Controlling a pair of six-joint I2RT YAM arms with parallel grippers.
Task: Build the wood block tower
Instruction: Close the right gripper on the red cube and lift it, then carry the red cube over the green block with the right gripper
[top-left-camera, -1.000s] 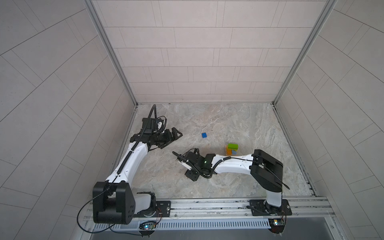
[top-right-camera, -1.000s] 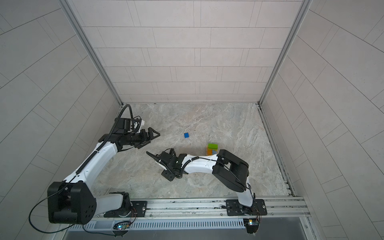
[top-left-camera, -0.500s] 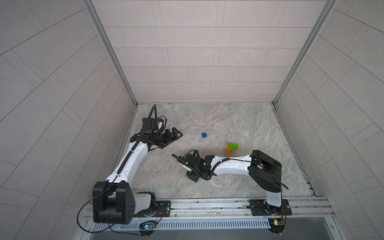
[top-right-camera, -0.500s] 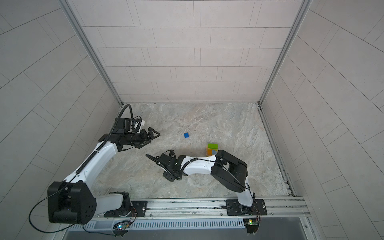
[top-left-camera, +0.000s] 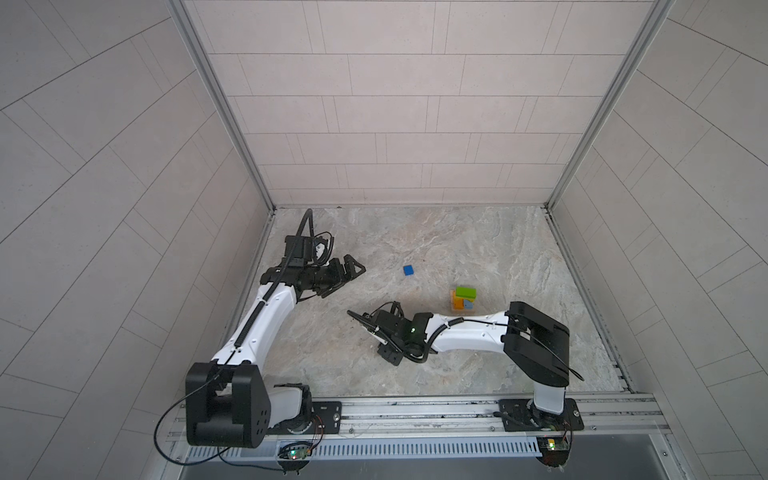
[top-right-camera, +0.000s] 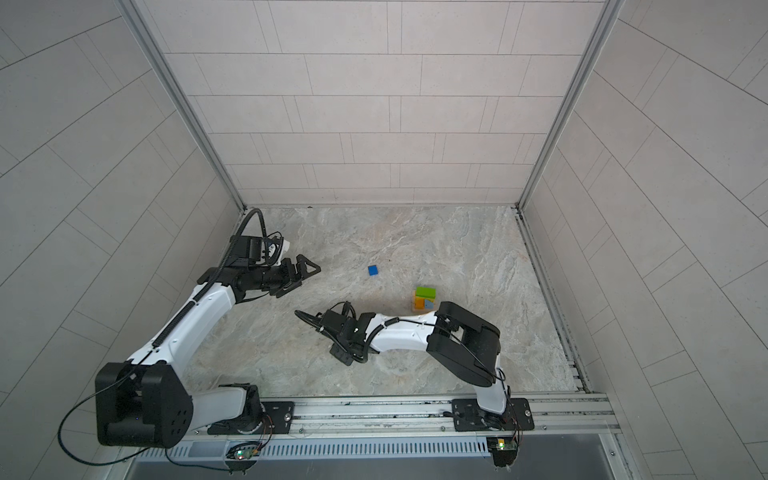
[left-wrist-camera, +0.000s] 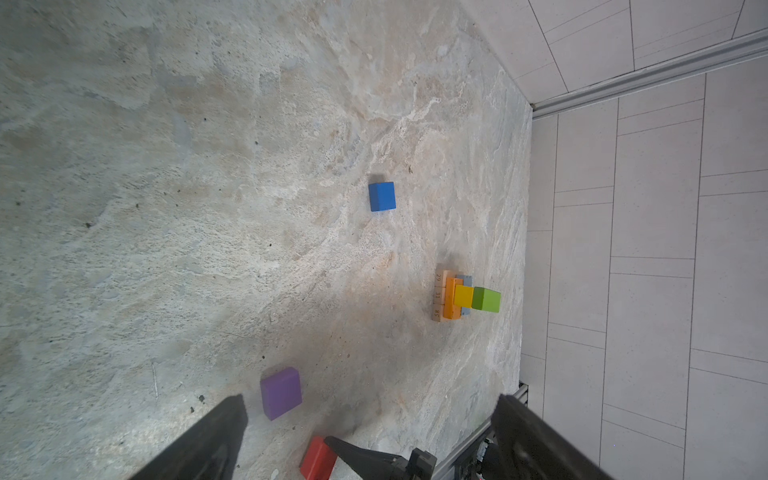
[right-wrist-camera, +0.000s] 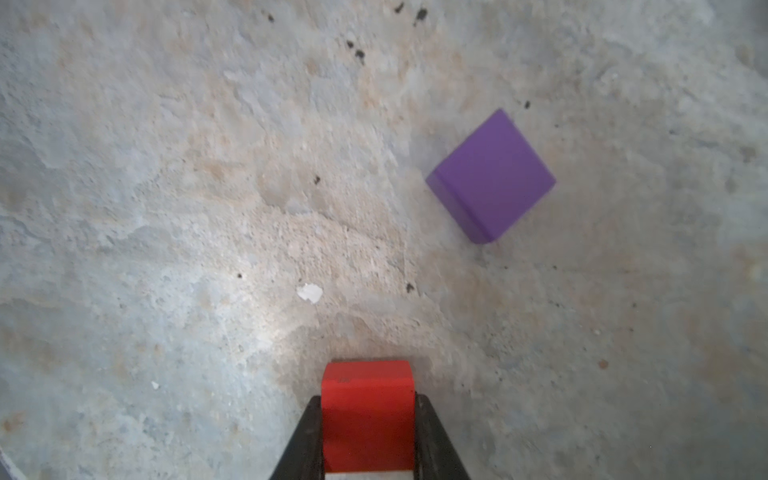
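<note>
Pickup is happening: the right gripper (right-wrist-camera: 368, 401) is clenching the red cube (right-wrist-camera: 368, 384) on the floor (right-wrist-camera: 166, 208), the left gripper (top-left-camera: 347, 277) is hanging agape, and a level carry onto the wood block tower (top-left-camera: 462, 300), well apart, is likely looming next.

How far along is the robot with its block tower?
Partly done: the tower is stacked up to a green bar. In hand: the right gripper is shut on the red cube. Remaining: that cube, plus the purple cube and blue cube lying loose, must go on top. The left gripper is open, empty.
</note>
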